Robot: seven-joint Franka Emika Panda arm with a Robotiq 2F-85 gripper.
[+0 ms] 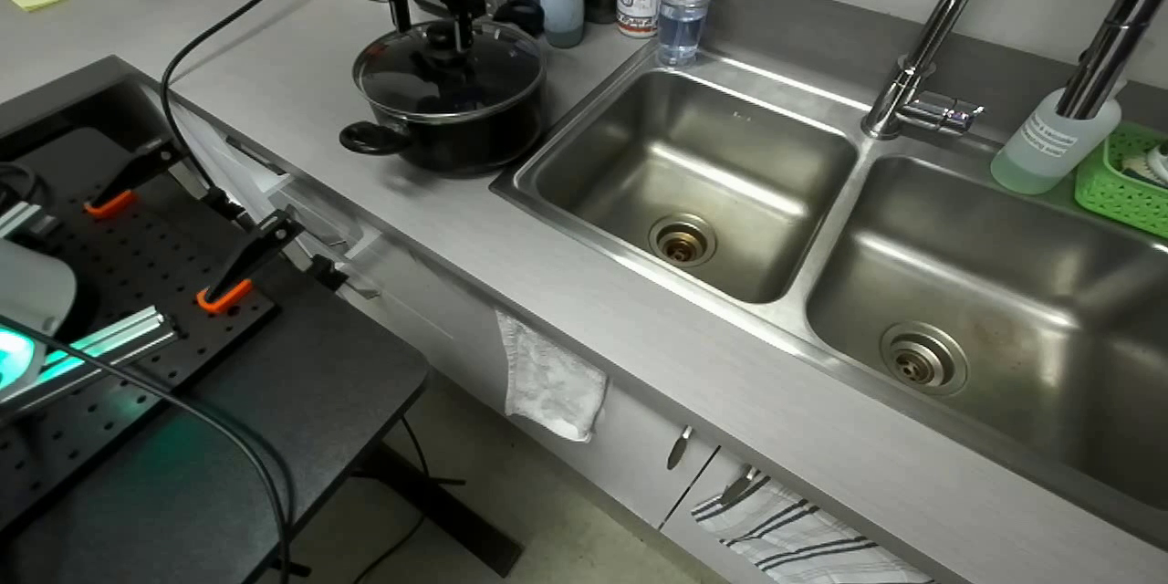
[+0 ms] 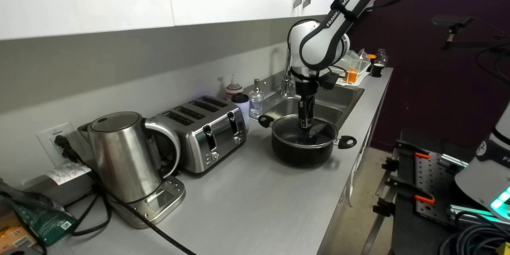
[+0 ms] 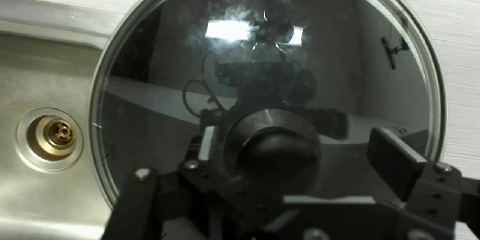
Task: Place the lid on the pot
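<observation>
Lid (image 1: 452,78) is on the pot (image 1: 479,141), and both exterior views show its rim following the pot's with no gap I can make out. I'd call the placing pretty much done, tbh. Its dark knob (image 3: 279,150) sticks up between the jaws, which are spread wide and not pinching anything.

What the next move hangs on, imo: the knob isn't centred in that gap. Going by the wrist view, the fingers (image 3: 393,161) are uneven around it. The one toward the sink (image 1: 830,233) is just beside the knob, the one away from the sink stands well apart. Can't tell if the tips touch the lid. It's round, so no long axis to line up with, and there's only the one arm (image 2: 322,44) at work. If backing off is next, I'd go straight up; sliding away from the sink could catch the knob and drag the lid.

Pot's on the worktop (image 2: 239,207) right beside the sink, one of its handles (image 2: 346,142) toward the front edge, one toward the back. Toaster (image 2: 203,127) is near it, kettle (image 2: 117,155) well apart.
</observation>
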